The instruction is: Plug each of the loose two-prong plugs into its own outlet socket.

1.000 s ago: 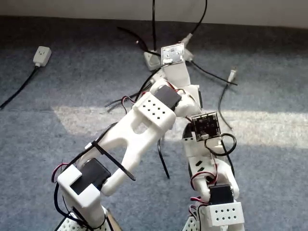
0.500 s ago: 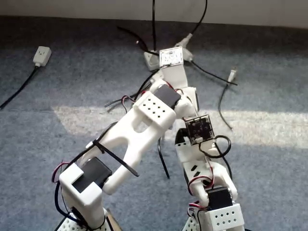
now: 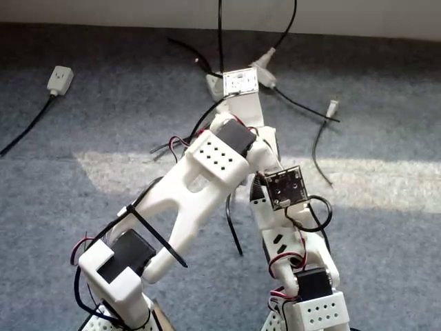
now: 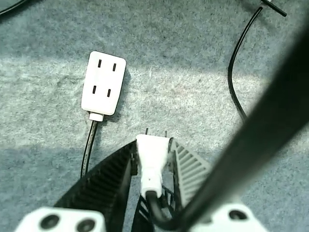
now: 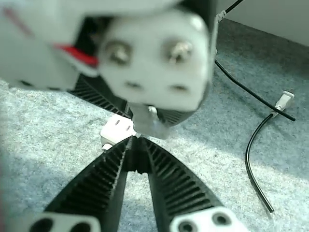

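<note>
My left gripper [image 4: 152, 143] is shut on a white two-prong plug [image 4: 151, 153], its prongs pointing at a white outlet block [image 4: 103, 83] a short way ahead on the carpet. That outlet block [image 3: 215, 87] is hidden under the left arm's wrist in the high view. My right gripper [image 5: 137, 143] is shut just to the right of the left arm, low over the carpet, and the same outlet [image 5: 117, 128] shows past its tips. A loose white plug [image 3: 333, 107] on a black cord lies to the right, also seen as the plug [image 5: 285, 100] in the right wrist view.
A second white outlet [image 3: 60, 79] with a black cord lies far left on the grey carpet [image 3: 103, 124]. Another white connector [image 3: 265, 67] and black cords [image 3: 303, 107] cross the carpet behind the arms. The two arms stand close together.
The right arm has drawn in toward the left arm and slightly back. The left arm's wrist has shifted a little left and lower over the outlet, still holding the plug.
</note>
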Available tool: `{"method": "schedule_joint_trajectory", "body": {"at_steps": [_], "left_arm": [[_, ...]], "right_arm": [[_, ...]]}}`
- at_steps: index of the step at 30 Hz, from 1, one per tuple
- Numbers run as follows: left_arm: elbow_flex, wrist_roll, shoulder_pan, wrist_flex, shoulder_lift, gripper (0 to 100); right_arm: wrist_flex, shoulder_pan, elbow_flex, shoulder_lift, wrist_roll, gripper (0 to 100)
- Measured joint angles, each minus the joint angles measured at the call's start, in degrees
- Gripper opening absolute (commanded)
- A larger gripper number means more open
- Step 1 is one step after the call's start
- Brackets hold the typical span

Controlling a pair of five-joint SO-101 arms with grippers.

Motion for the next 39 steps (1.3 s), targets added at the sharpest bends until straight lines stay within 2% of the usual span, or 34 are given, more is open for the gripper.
{"method": "schedule_joint_trajectory", "body": {"at_steps": [12, 19, 25, 35, 39], "left_arm": [[-0.1, 0.0, 0.0, 1.8, -0.4, 1], [0.0, 0.0, 0.9, 3.5, -0.3, 1], [0.0, 0.0, 0.7, 3.8, -0.1, 1], [-0.4, 0.0, 0.4, 3.7, -0.2, 1], [-0.4, 0.0, 0.4, 3.7, -0.2, 1]], "right_arm": [[-3.0, 0.0, 0.0, 1.5, 1.7, 0.9], [-4.0, 0.4, -0.1, 16.4, 0.6, 0.8], [-4.3, 0.4, -10.0, 35.9, -2.7, 0.8], [-5.6, 0.7, -17.2, 40.3, -2.9, 1.5], [-5.2, 0.7, -18.5, 40.3, -2.9, 10.4]]}}
